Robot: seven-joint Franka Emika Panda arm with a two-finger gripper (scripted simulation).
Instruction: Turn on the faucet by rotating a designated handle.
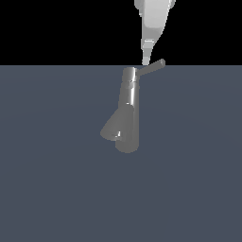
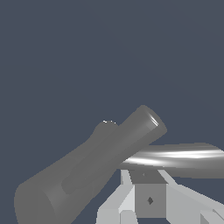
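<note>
the slate-blue counter (image 1: 52, 189) fills the lower part of the exterior view, with flat black above it. nothing else rests on it but the faucet (image 1: 130, 111), a grey brushed-metal column just right of the middle of that view, leaning slightly so its cap sits toward 12 o'clock and its base toward 6. a flared cone spout (image 1: 113, 127) branches from the lower column toward 7 o'clock, its wide mouth facing the camera.

the white robot arm (image 1: 153, 21) comes down from 12 o'clock and is cut off by the frame edge, so only its last tapering link shows. its gripper (image 1: 146, 60) ends just above the handle (image 1: 152, 67), a thin grey rod sticking out of the top cap toward 2 o'clock. whether the tip touches the rod or hangs a little apart from it cannot be told at this size.

the jaws read as a single narrow point in the exterior view. in the wrist view only pale blocky gripper parts show at the edge, with the fingertips out of sight, so how far the jaws are apart, and whether they hold anything, cannot be told.

in the wrist view the handle (image 2: 183, 158) is a bright streaked bar running out of frame, and the faucet (image 2: 100, 162) slants across it, its spout end cropped.
</note>
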